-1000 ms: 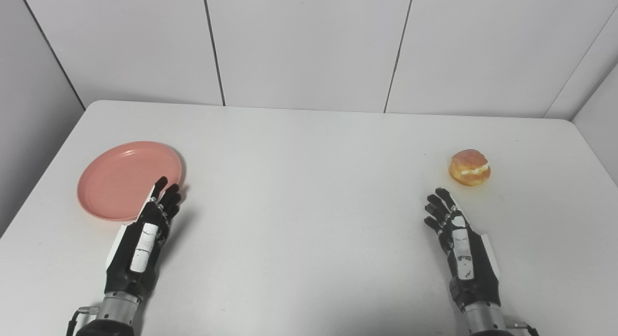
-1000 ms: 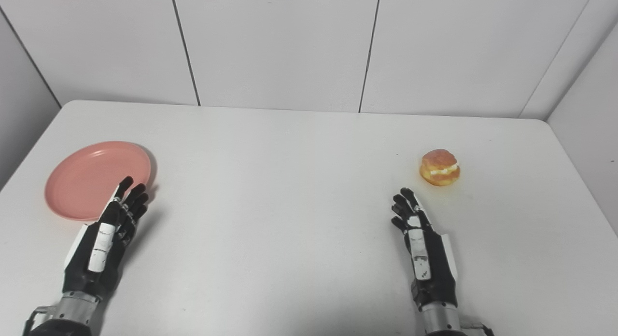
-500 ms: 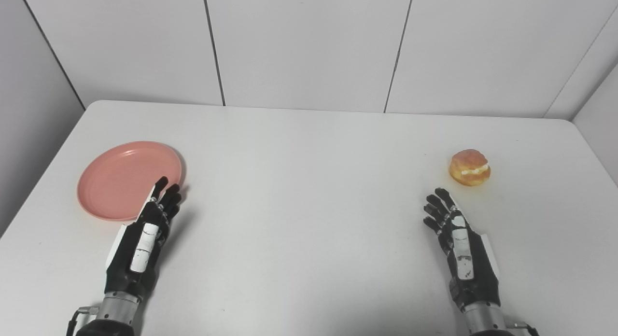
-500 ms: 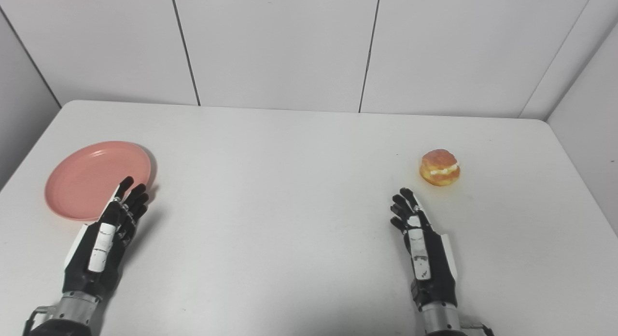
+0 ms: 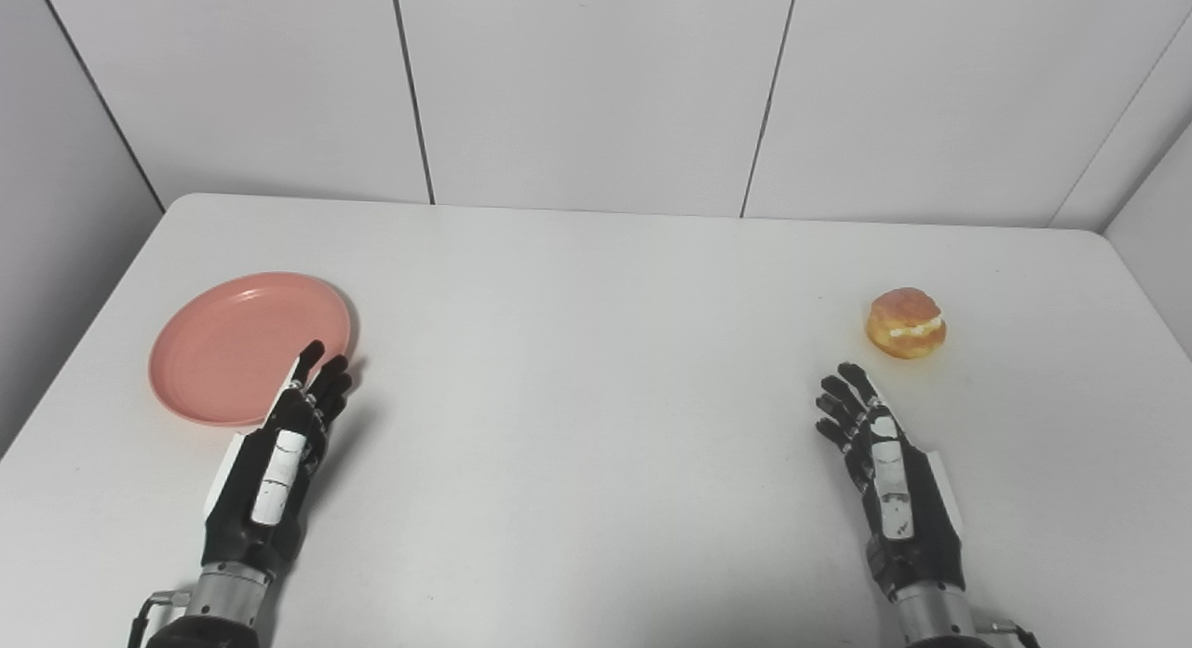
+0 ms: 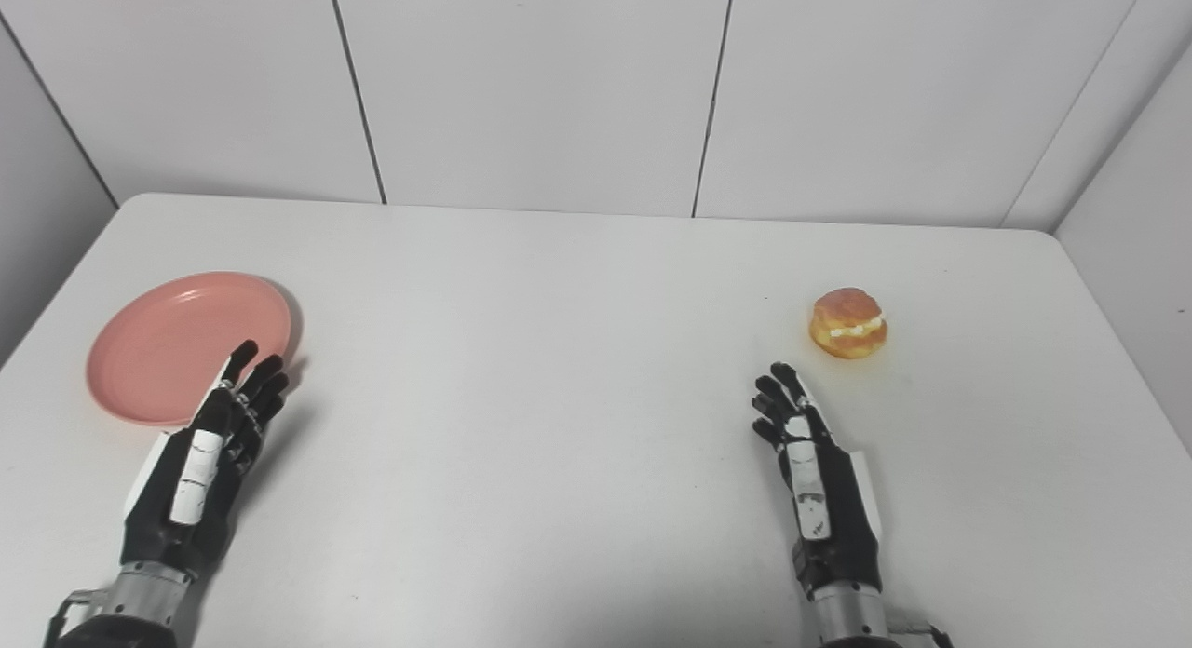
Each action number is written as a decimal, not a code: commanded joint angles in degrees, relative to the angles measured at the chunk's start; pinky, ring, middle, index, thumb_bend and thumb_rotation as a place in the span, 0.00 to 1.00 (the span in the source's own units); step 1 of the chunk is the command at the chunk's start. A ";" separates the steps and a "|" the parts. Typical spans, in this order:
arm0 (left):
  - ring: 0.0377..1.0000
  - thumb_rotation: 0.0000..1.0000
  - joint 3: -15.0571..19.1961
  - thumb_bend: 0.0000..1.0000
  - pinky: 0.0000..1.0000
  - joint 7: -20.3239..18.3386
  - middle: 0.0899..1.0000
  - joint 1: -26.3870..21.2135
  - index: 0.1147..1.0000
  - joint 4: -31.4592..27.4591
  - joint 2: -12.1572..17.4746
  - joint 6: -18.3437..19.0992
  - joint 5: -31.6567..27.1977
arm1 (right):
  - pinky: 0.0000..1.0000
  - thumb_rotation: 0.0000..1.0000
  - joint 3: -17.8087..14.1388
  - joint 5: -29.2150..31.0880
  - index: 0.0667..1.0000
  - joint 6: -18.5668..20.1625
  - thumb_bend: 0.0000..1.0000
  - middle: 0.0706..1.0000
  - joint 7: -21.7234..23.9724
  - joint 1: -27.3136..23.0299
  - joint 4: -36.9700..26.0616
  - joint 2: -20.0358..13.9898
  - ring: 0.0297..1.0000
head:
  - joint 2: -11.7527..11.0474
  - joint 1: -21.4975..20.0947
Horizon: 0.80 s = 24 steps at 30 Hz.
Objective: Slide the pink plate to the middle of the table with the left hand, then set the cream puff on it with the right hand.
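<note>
Tabletop (image 5: pixel 596 350), white, smooth and matte, with rounded far corners, fills your view; pale wall panels (image 5: pixel 596 80) divided by thin dark seams close it in behind and at both sides. No brand, label or writing can be read on anything here.

Round pink plate (image 5: pixel 244 343), shallow, glossy, with a low raised rim, lies flat at your left, well away from the middle of the tabletop. Cream puff (image 5: pixel 905 323), a golden-brown rounded bun split by a band of white filling, sits at your right, directly on the tabletop and well apart from the plate. The surface between the two is bare.

Your left hand (image 5: pixel 279 452), black with white panels on its back and a metal wrist, lies low and palm inward; its fingers (image 5: pixel 321 380) are extended and slightly apart, gripping nothing, their tips over the plate's near right rim. Whether they touch the rim cannot be told.

Your right hand (image 5: pixel 885 462), of the same build, points toward the cream puff; its fingers (image 5: pixel 843 397) are spread apart and empty, near the puff but short of it.
</note>
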 commanded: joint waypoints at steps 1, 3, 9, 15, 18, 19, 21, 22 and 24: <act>0.96 0.85 -0.72 0.88 0.98 0.18 0.95 0.59 0.95 3.70 -0.74 -1.12 0.96 | 0.88 1.00 -0.37 0.59 0.89 -0.97 0.92 0.87 0.86 -0.52 -0.27 -0.67 0.88 | -1.10 1.53; 0.96 0.85 -1.11 0.88 0.97 0.41 0.95 0.59 0.95 3.91 -1.24 -1.30 1.40 | 0.88 1.00 -0.73 1.02 0.89 -1.92 0.91 0.87 1.11 -0.45 0.65 -0.98 0.88 | -2.19 3.17; 0.95 0.86 -2.98 0.89 0.96 1.59 0.95 0.59 0.97 5.65 -3.35 -4.00 4.95 | 0.90 1.00 -2.18 2.81 0.90 -6.09 0.90 0.88 3.11 -0.30 5.20 -3.29 0.88 | -6.88 9.80; 0.99 0.87 -4.63 0.93 1.00 2.47 0.97 0.90 0.98 6.57 -5.47 -4.89 7.21 | 0.90 1.00 -3.58 4.74 0.91 -10.47 0.89 0.89 5.52 -0.68 10.46 -5.20 0.90 | -10.68 13.31; 1.00 0.87 -5.08 0.92 1.00 2.90 0.98 1.07 0.99 6.50 -6.26 -4.91 8.26 | 0.90 1.00 -4.11 5.34 0.92 -12.02 0.89 0.89 6.40 -0.96 12.58 -5.76 0.90 | -11.71 14.23; 1.00 0.87 -5.29 0.91 1.00 3.14 0.98 1.04 0.99 6.67 -6.55 -5.24 8.72 | 0.90 1.00 -4.25 5.59 0.92 -12.64 0.89 0.89 6.71 -1.08 13.41 -6.02 0.90 | -12.55 14.92; 1.00 0.87 -5.61 0.90 1.00 3.50 0.98 0.89 0.99 7.20 -6.99 -6.16 9.40 | 0.90 1.00 -4.44 5.96 0.92 -13.63 0.89 0.90 7.13 -1.31 14.69 -6.39 0.90 | -13.36 15.56; 1.00 0.87 -5.76 0.89 1.00 3.66 0.98 0.77 0.99 7.65 -7.21 -6.76 9.75 | 0.90 1.00 -4.53 6.14 0.92 -14.07 0.88 0.90 7.37 -1.45 15.35 -6.58 0.90 | -13.78 15.88; 1.00 0.87 -5.93 0.86 0.99 3.97 0.98 0.50 0.99 8.66 -7.61 -7.91 10.42 | 0.92 1.00 -4.74 6.72 0.92 -14.85 0.88 0.90 7.98 -1.79 16.72 -6.89 0.91 | -14.58 16.55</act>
